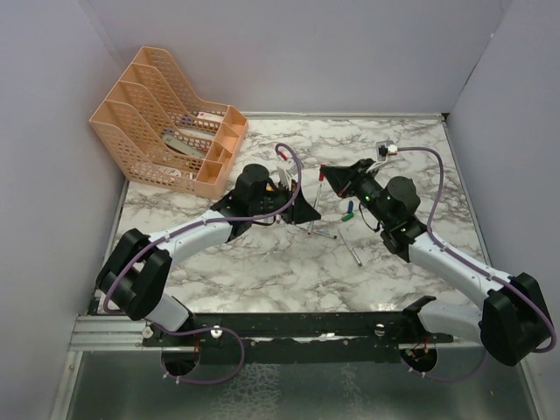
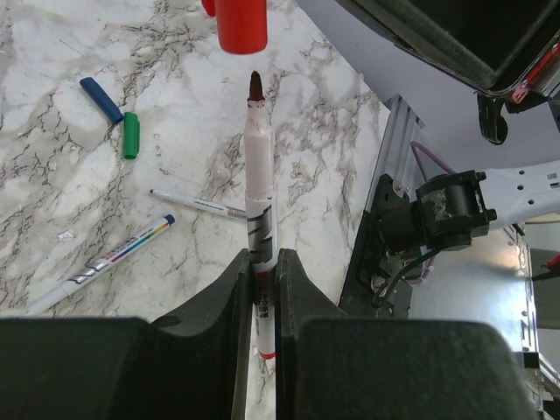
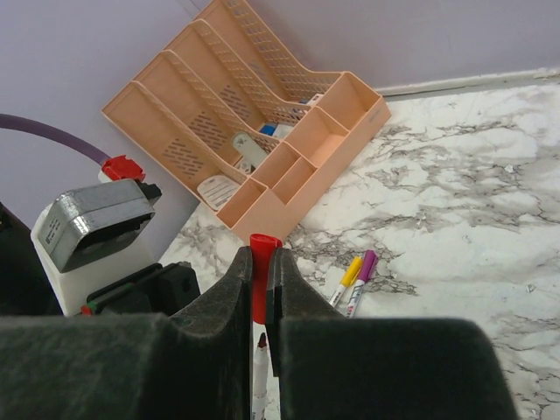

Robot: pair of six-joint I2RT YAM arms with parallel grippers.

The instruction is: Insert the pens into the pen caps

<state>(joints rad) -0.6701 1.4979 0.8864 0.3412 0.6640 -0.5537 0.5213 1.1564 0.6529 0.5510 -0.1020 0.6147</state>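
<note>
My left gripper (image 2: 261,258) is shut on a pale pen (image 2: 259,175) with a dark red tip that points up at a red cap (image 2: 241,24). My right gripper (image 3: 260,255) is shut on that red cap (image 3: 260,267) and holds it just above the pen tip (image 3: 261,346), with a small gap between them. In the top view the two grippers meet mid-table, left (image 1: 306,214) and right (image 1: 328,175). A blue cap (image 2: 101,99) and a green cap (image 2: 130,135) lie on the marble. Two uncapped pens (image 2: 105,262) (image 2: 197,203) lie nearby. Pens with yellow (image 3: 347,278) and purple (image 3: 362,271) caps on them lie side by side.
An orange file tray (image 1: 171,118) with pale items in it stands at the back left. Grey walls enclose the marble table (image 1: 262,271). A metal rail (image 1: 289,328) runs along the near edge.
</note>
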